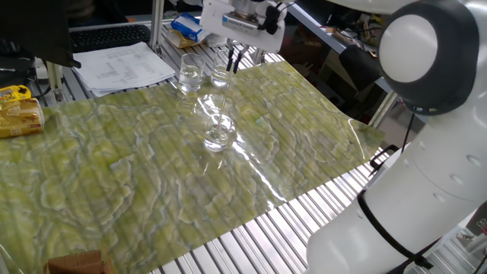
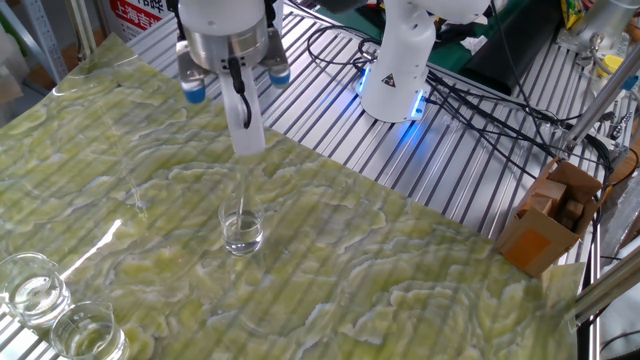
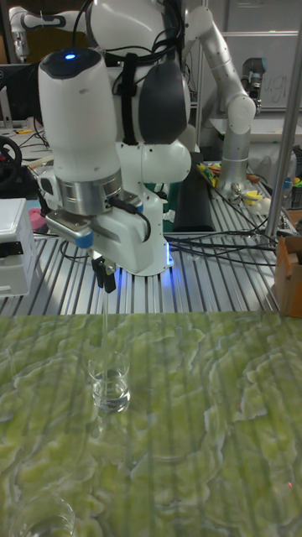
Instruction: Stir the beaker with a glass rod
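Glass rod (image 3: 104, 336) is gripped at its top by end effector (image 3: 105, 277), fingers pinched narrow, approx. vertical. Lower end is set inside beaker (image 3: 111, 388), which is stood upright mid-bench on green mat (image 2: 400, 260). 2 other beakers (image 1: 204, 74) are seen near mat edge.
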Controlling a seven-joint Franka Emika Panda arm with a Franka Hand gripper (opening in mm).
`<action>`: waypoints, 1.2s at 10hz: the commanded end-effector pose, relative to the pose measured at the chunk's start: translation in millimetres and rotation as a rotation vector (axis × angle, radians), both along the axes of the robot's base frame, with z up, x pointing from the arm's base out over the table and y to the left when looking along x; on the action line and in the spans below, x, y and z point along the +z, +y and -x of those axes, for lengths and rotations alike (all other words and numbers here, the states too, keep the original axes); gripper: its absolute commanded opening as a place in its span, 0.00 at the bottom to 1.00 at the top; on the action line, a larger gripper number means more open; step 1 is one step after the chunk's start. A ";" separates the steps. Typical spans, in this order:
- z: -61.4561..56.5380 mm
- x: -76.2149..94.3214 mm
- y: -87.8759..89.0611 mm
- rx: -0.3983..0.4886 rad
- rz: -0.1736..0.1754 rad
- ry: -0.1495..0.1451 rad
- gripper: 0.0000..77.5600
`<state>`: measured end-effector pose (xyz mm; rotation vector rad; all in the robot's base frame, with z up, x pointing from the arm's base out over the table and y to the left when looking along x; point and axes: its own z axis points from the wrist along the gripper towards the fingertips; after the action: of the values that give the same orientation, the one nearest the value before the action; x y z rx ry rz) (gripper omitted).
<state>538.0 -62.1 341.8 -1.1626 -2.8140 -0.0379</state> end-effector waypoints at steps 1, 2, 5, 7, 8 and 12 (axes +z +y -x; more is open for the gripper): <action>-0.2 0.4 -2.0 0.114 0.056 0.004 0.02; 5.5 -1.6 -1.5 0.134 0.061 0.001 0.02; 28.1 -5.5 -2.7 0.162 0.061 0.001 0.02; 43.6 -7.6 0.3 0.147 0.047 0.018 0.02; 44.7 -7.7 0.5 0.147 0.046 0.019 0.02; 21.1 -0.8 6.9 -0.028 -0.111 0.002 0.02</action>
<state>500.3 -57.4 336.1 -1.0725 -2.8163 -0.0782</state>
